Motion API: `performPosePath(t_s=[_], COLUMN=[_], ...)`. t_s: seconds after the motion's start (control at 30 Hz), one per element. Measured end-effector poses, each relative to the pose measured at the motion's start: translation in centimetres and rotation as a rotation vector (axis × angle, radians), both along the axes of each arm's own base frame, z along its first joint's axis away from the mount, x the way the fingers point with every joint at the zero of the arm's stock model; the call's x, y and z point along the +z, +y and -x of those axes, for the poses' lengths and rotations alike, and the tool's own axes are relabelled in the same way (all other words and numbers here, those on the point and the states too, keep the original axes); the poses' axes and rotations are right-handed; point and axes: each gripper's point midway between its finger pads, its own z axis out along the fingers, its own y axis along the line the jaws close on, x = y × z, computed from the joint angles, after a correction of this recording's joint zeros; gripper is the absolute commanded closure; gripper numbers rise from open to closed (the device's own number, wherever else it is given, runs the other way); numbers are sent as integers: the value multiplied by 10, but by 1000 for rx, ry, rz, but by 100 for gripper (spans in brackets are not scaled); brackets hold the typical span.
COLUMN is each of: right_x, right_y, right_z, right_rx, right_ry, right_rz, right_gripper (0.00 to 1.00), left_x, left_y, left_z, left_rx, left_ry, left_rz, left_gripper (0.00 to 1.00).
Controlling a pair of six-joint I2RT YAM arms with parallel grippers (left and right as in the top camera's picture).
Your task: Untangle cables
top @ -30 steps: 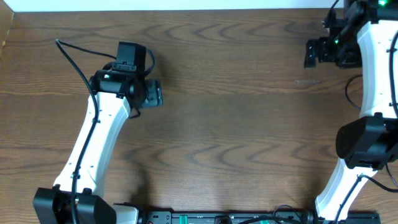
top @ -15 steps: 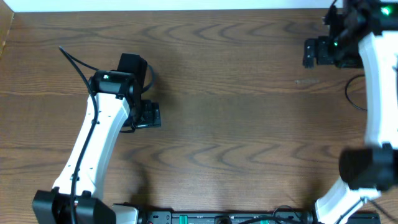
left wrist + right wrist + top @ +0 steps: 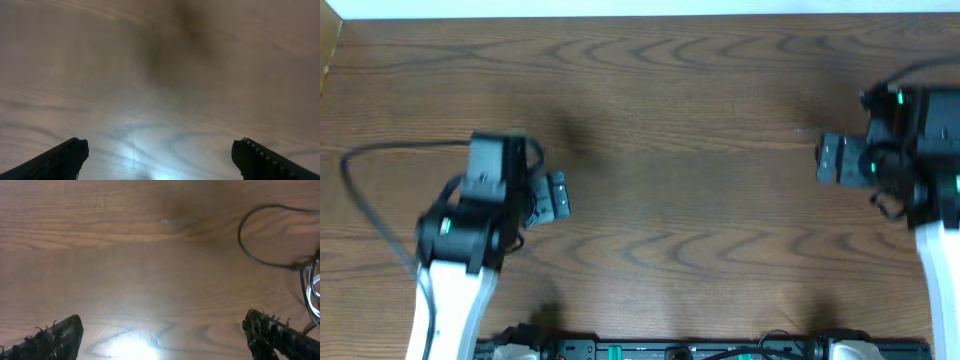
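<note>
On my left wrist feed the left claw [image 3: 160, 152] stands wide apart with only bare wood between its two dark fingertips, both cut off at the bottom corners of the frame. The right claw [image 3: 162, 327] is spread just as wide, with nothing between its tips, and again I see only the ends of its two fingers. Out from it, in the upper right of the right wrist view, the black cable [image 3: 239, 232] bends in one open loop flat on the table [image 3: 125, 255] and runs off the right edge. Just below that, at the far right edge, a strand or two of the white cable [image 3: 314, 287] shows — most of it is out of frame, and I can't make out plug ends or whether the two cross. The overhead view is blurred: I count two arms, the left arm [image 3: 460, 250] at lower left and the right arm [image 3: 935, 180] at the right edge, one claw each — but I can't pick out the cables there.
</note>
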Motion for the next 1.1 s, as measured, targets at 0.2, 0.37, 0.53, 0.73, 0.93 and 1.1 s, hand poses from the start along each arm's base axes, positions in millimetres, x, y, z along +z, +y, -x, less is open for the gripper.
performPosePath(t_s=[0.2, 0.37, 0.53, 0.73, 0.93, 1.1], right_x=[4, 1, -4, -5, -6, -1], right_y=[1, 1, 1, 1, -5, -9], right_z=[38, 60, 68, 69, 71, 65], right_rx=[-2, -2, -2, -2, -15, -17], right_ry=[-64, -30, 6, 9, 21, -17], right_rz=[0, -1, -1, -1, 39, 61], right_gripper=[1, 1, 1, 1, 1, 1], left_x=[2, 7, 7, 6, 6, 6], left_y=[4, 6, 6, 6, 6, 6], left_z=[28, 39, 39, 39, 39, 39], left_rx=[23, 34, 37, 39, 39, 39], left_ry=[-116, -148, -149, -144, -144, -144], left_rz=[33, 46, 48, 49, 49, 49], left_gripper=[3, 3, 3, 3, 3, 3])
